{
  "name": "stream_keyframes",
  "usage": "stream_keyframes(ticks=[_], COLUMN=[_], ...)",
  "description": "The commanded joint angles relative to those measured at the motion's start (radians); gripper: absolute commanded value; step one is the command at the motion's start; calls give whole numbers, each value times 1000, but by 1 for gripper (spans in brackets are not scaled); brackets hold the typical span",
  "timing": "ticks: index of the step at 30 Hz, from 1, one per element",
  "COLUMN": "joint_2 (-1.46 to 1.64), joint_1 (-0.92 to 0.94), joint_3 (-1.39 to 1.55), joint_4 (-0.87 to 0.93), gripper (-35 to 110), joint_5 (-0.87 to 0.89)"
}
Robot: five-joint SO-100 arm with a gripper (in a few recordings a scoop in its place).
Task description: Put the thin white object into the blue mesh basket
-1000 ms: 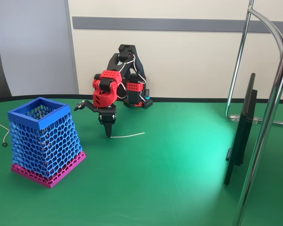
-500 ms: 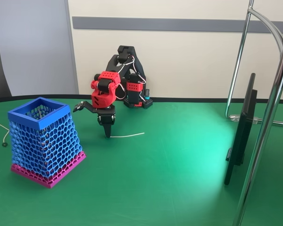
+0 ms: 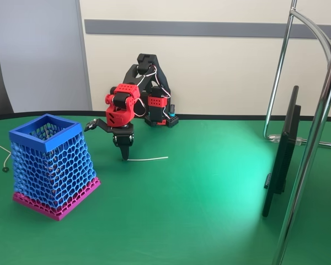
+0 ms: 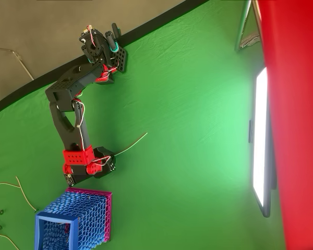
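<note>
The thin white object [image 3: 148, 159] lies flat on the green table, just right of my gripper; in the overhead view the thin white object [image 4: 131, 144] runs diagonally away from the wrist. My gripper [image 3: 107, 142] is shut: its fingers point straight down with their tips at the strand's left end. The strand is held between them. The blue mesh basket [image 3: 51, 165] stands upright to the left of the gripper, a short gap away, on its magenta base. In the overhead view the blue mesh basket [image 4: 75, 221] sits to the left of the arm.
A dark monitor [image 3: 281, 154] stands edge-on at the right, with chrome stand tubes [image 3: 314, 138] around it. A thin whitish cable [image 3: 0, 154] with a dark end lies at the far left. The arm's base [image 3: 157, 113] is at the table's back edge.
The gripper has shifted slightly to the left, staying low, and closed. The strand's left end has moved a little with the fingertip.
</note>
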Motion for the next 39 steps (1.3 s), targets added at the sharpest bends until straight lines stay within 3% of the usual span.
stream_keyframes(ticks=[1, 28, 39], joint_2=[8, 367, 506], joint_1=[-5, -81, 41], joint_3=[-29, -267, -393], joint_4=[5, 58, -198], gripper=[1, 2, 1], joint_5=[-3, 32, -44])
